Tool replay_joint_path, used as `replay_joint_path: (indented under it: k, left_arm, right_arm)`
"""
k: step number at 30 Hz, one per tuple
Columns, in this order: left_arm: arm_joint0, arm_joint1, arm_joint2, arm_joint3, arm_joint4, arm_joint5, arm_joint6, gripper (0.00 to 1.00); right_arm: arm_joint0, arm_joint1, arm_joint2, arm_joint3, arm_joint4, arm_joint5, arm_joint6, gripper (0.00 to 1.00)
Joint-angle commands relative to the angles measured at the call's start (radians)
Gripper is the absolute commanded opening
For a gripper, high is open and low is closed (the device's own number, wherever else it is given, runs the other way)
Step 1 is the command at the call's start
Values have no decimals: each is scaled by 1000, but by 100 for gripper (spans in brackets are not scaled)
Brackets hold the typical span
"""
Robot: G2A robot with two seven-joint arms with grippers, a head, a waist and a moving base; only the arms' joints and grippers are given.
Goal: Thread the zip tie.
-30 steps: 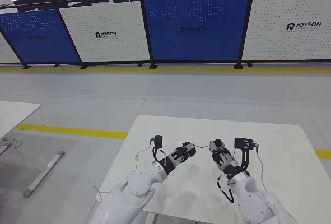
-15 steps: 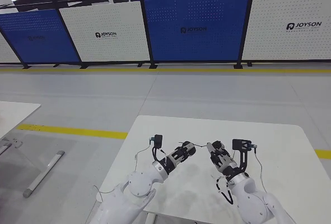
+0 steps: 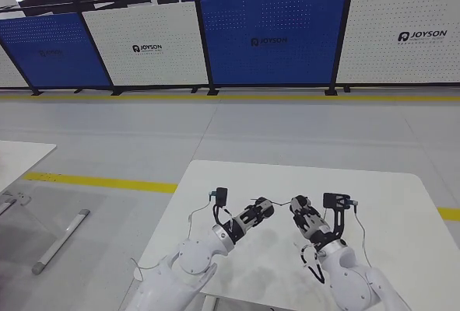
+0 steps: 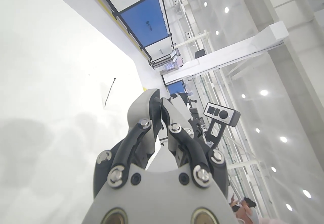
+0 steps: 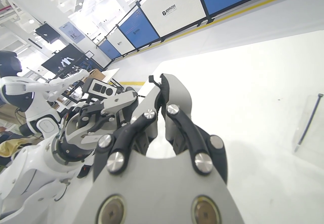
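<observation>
I saw left end effector [image 4: 159, 99] clamped on the zip tie [image 5: 152, 80] strap, right end effector [image 5: 160, 83] clamped on its head, above desk [image 3: 385, 202] middle. Tie ran slightly bent between them, gap short.

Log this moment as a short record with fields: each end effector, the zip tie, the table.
left end effector: shut on the strap of a thin black plastic zip tie, held above the white table
right end effector: shut near the tie's square head, which pokes out past the fingertips
spacing: the two end effectors face each other, close together, with the tie apparently spanning between them
threading: cannot tell whether the tail has entered the head
spare: second black zip tie lying flat on the table, untouched
</observation>
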Motion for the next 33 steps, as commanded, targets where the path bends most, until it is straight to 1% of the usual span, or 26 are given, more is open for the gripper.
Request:
replay_joint_path:
  k: [1, 5, 8, 9, 12, 14, 16, 19, 23, 27, 31, 33]
  left_arm:
    - [2, 0, 0, -3, -6, -10, -7, 0]
    - [3, -1, 0, -9, -7, -12, -11, 0]
    - [4, -1, -2, -10, -17, -11, -13, 0]
    - [4, -1, -2, -8, -25, -8, -22, 0]
    - [4, -1, -1, -6, -44, -4, -44, 0]
    - [4, -2, -2, -8, -68, -5, -59, 0]
    - [6, -2, -4, -14, -95, -12, -74, 0]
    - [12, 0, -11, -27, -95, -19, -82, 0]
    - [19, 1, -18, -35, -95, -25, -82, 0]
    - [20, 2, -20, -32, -88, -23, -77, 0]
    - [16, 1, -17, -26, -61, -8, -50, 0]
    - [14, 0, -15, -22, -63, 13, -40, 0]
  right_arm:
    - [0, 0, -2, 0, -4, -5, 2, 0]
    - [2, -2, -4, 5, 3, -15, 12, 0]
    - [2, -3, 1, 10, 30, -36, 18, 0]
    - [0, -2, 7, 11, 43, -50, 19, 0]
    - [-5, -1, 20, 9, 55, -65, 13, 0]
    - [-11, -1, 27, 4, 66, -84, 5, 0]
    - [-18, 0, 34, 0, 70, -100, -2, 0]
    - [-24, 2, 40, -3, 64, -107, -3, 0]
    - [-22, 2, 38, 3, 56, -110, 22, 0]
    - [-23, 3, 37, 4, 55, -122, 28, 0]
    - [-25, 3, 43, 1, 59, -119, 34, 0]
    - [-25, 4, 46, 0, 55, -114, 40, 0]
